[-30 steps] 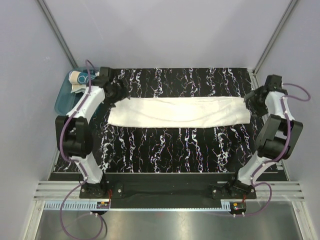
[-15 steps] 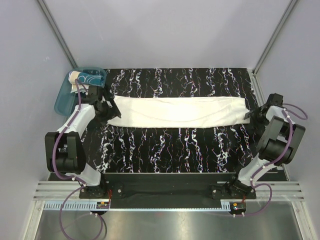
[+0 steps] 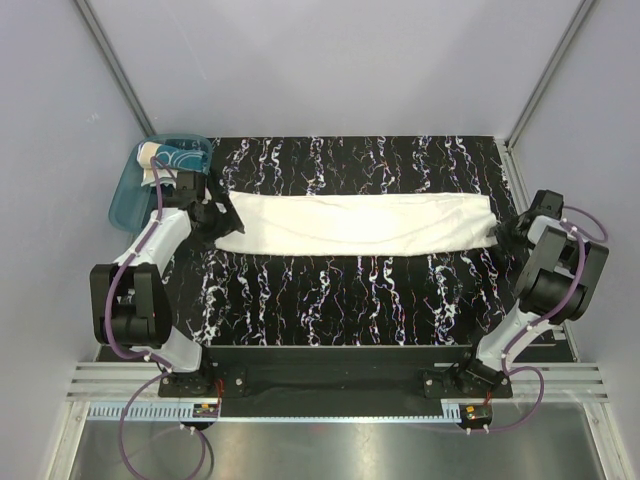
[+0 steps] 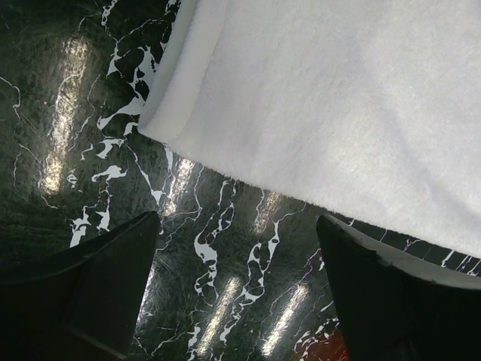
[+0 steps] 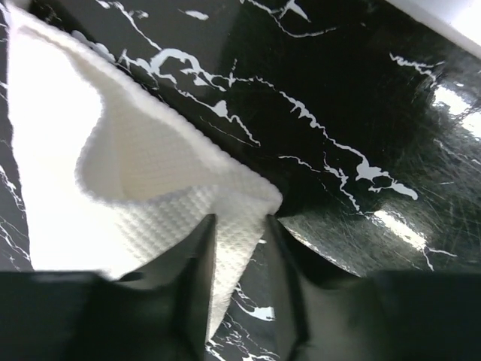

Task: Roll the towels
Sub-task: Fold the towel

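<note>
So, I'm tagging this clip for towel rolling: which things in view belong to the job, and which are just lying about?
Belong to the job: white towel, spread flat; patterned towel, in the teal tub; right end effector at the white towel's corner; left end effector, open.
Just lying about: teal tub; black marbled table.

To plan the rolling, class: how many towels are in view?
2. The white towel lies spread across the table; the patterned towel sits in the teal tub, far left. Others may hide there.
</note>
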Robot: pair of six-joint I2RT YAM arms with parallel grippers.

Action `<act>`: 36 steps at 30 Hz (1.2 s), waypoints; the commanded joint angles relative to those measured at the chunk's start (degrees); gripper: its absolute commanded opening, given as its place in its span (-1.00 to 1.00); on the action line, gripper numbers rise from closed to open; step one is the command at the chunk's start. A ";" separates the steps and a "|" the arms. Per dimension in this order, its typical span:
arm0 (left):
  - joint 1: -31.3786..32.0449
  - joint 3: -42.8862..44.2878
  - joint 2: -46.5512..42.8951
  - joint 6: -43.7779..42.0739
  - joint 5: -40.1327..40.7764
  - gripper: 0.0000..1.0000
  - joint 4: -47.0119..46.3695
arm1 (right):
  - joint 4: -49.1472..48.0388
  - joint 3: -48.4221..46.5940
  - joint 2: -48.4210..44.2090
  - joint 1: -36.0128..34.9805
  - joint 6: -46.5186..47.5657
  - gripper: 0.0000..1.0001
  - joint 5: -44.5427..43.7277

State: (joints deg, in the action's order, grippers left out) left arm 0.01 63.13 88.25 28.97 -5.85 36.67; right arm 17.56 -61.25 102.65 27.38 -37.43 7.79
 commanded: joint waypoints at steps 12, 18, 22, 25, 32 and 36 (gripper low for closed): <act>0.08 -2.31 -0.36 0.47 -1.98 0.83 -2.04 | -0.33 3.07 -0.26 -0.31 1.92 0.35 -1.64; -1.33 -5.47 -2.55 0.91 -1.98 0.83 -1.95 | -1.21 2.37 1.67 -0.31 1.92 -0.05 -1.64; -2.73 -7.41 -4.13 1.26 -2.33 0.83 -2.47 | -0.07 0.52 3.34 -0.31 2.10 -0.57 -2.43; -3.87 -8.11 -3.96 1.44 -3.64 0.83 -2.83 | -0.51 0.43 3.70 -0.39 2.27 -1.00 -3.31; -4.41 -8.38 -5.19 1.35 -1.80 0.82 -2.48 | -1.48 2.72 0.72 -0.31 2.01 -1.00 -1.73; -4.67 -9.78 -5.19 3.19 -1.36 0.82 -2.91 | 0.28 3.60 -3.94 -0.39 1.57 -1.00 -1.64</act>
State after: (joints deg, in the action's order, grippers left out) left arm -4.25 54.46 84.75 30.55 -7.70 35.83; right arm 15.14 -58.76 102.76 27.11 -36.27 7.53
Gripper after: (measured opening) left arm 0.914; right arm 0.013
